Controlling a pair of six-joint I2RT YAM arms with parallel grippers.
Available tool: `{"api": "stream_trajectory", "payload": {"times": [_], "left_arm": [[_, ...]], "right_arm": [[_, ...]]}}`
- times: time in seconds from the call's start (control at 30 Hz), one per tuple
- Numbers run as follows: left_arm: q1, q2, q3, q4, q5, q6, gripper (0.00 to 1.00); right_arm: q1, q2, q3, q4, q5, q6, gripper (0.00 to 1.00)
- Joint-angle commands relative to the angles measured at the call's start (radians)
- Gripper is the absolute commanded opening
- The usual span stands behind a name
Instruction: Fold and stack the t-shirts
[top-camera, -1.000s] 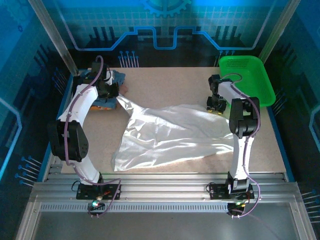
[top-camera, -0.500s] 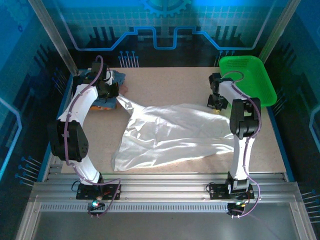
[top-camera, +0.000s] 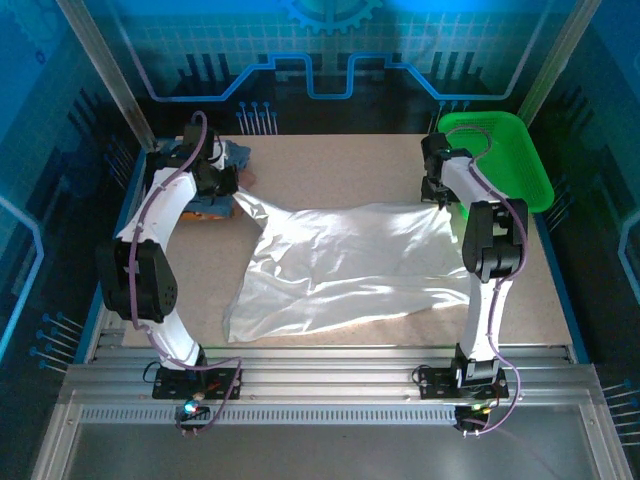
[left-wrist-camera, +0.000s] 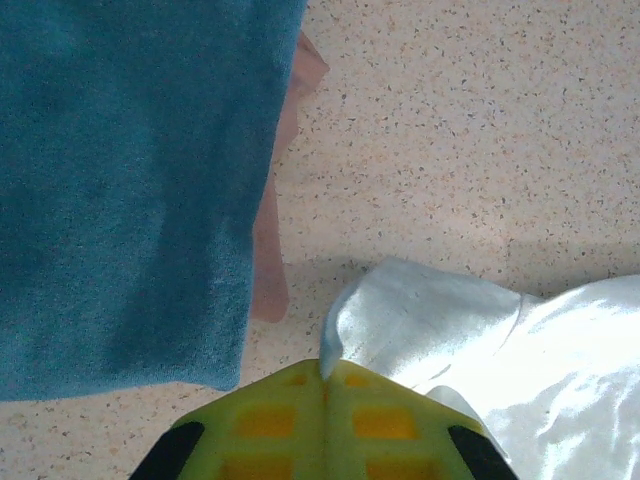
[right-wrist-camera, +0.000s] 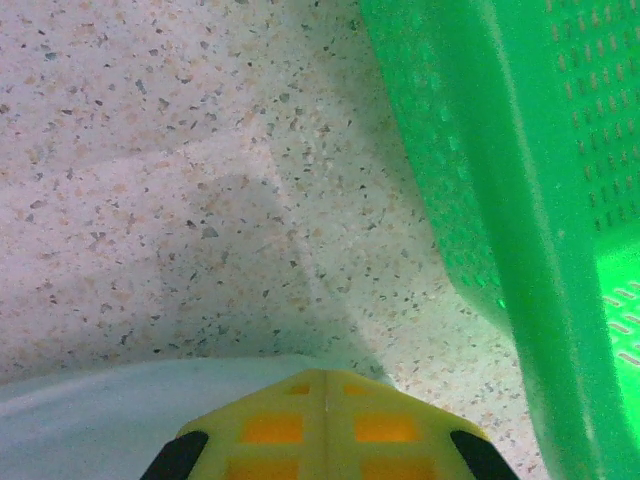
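One white t-shirt (top-camera: 340, 265) lies across the middle of the bench (top-camera: 330, 165), long axis left-right, far edge strung btwn both arms and the rest trailing toward the near edge. Far-left corner is clamped tight in the left gripper (left-wrist-camera: 325, 372), just beside the folded blue shirt (left-wrist-camera: 130, 180). Far-right corner is pinched in the closed right gripper (right-wrist-camera: 325, 378), next to the green basket (right-wrist-camera: 480, 150). Imo the fold needs both arms moving together.

No legible writing

No word, number or brand can be read on anything in view. The blue back panel (top-camera: 320, 50) carries only a drawn gear and circuit-style lines, and the white t-shirt (top-camera: 340, 265) shows plain cloth from above
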Motion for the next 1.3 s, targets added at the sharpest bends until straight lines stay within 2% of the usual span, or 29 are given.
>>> {"api": "stream_trajectory", "payload": {"times": [0.0,0.13,0.23,0.37,0.53,0.57,0.63,0.73,0.83,1.07,1.27], "left_arm": [[0.011,0.009,0.023,0.009,0.018,0.003,0.00],[0.011,0.002,0.018,0.006,0.011,0.012,0.00],[0.013,-0.006,0.011,0.003,0.008,0.012,0.00],[0.013,-0.018,-0.010,0.008,0.013,0.010,0.00],[0.014,-0.026,-0.029,0.011,0.011,0.010,0.00],[0.014,-0.027,-0.032,0.012,0.013,0.010,0.00],[0.017,-0.026,-0.035,0.014,0.014,0.008,0.00],[0.016,-0.023,-0.030,0.012,0.021,0.007,0.00],[0.017,-0.023,-0.023,0.012,0.023,0.005,0.00],[0.016,-0.029,-0.031,0.013,0.027,0.010,0.00],[0.016,-0.034,-0.040,0.017,0.029,0.007,0.00]], "right_arm": [[0.007,0.006,0.018,0.033,-0.014,-0.061,0.06],[0.048,-0.056,-0.065,0.133,-0.096,-0.088,0.06],[0.094,-0.082,-0.107,0.115,-0.120,-0.097,0.06],[0.117,-0.095,-0.180,0.028,-0.130,-0.002,0.05],[0.122,-0.165,-0.340,0.035,-0.209,0.086,0.06],[0.121,-0.170,-0.351,0.035,-0.217,0.082,0.08],[0.115,-0.175,-0.348,0.024,-0.216,0.071,0.21],[0.091,-0.215,-0.325,0.031,-0.238,0.059,0.46],[0.056,-0.255,-0.280,0.029,-0.272,0.054,0.51],[-0.020,-0.203,-0.176,-0.047,-0.301,0.057,0.51],[-0.032,-0.172,-0.227,-0.006,-0.387,0.064,0.47]]}}
